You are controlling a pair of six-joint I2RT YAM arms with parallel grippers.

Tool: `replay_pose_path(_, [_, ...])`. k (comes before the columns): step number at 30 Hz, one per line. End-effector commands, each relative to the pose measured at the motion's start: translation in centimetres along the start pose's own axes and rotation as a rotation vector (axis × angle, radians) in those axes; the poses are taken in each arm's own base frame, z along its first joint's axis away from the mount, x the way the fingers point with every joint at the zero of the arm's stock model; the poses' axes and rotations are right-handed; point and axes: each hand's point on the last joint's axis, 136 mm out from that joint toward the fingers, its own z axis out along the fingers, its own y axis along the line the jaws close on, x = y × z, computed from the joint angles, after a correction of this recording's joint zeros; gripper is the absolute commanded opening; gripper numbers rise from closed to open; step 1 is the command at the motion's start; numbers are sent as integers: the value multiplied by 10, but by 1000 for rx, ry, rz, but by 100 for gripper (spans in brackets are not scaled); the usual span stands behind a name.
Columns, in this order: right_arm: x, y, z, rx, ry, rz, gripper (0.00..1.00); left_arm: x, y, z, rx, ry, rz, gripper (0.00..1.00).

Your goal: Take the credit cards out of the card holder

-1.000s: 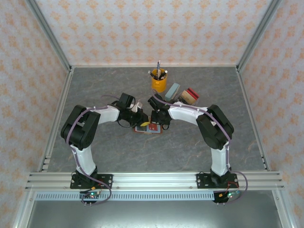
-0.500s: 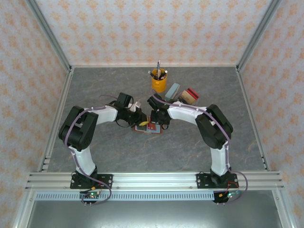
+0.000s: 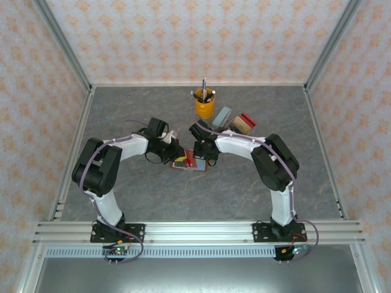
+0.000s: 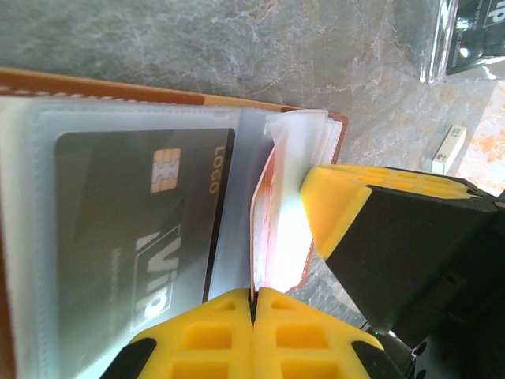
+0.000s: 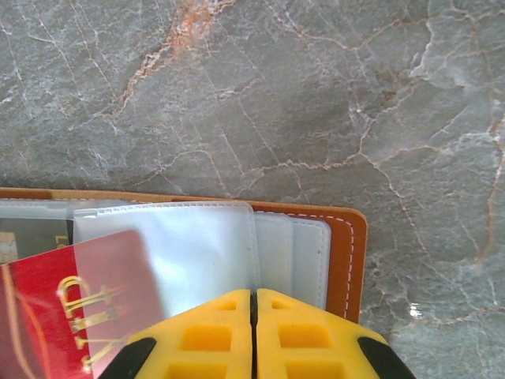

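While the card holder (image 3: pixel 183 165) lies open on the desk (image 3: pixel 244 195) between the arms, the right tool (image 5: pixel 253 312), fingers shut, presses its clear sleeves flat, likely as an anchor. The left tool (image 4: pixel 252 304) is pinched, apparently on the red card (image 5: pixel 47 308), partly out of its sleeve.

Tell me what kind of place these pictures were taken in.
Most likely a lab test booth for robot arms, not a home: aluminium frame posts hold orange-patterned wall panels around a grey marble-look table, and a left arm and right arm are bolted to a metal rail at its near edge.
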Motion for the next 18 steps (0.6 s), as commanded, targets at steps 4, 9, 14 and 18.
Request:
replay_pose_path(4, [15,-27,12,108,64,-10,9,2,15,-37,-171,-54,29,1])
replay_pose_path(9, [-4,8,-16,-65,7,-27,20,-9,4,-84,-252,-211,110,0])
replay_pose_path(14, [-37,47,-76,-282,-120,-47,37,-15,-38,-118,-169,-329,190,0])
replay_pose_path(18, [-57,66,-114,-537,-134,4,49,-16,-69,-129,-35,-370,244,0])
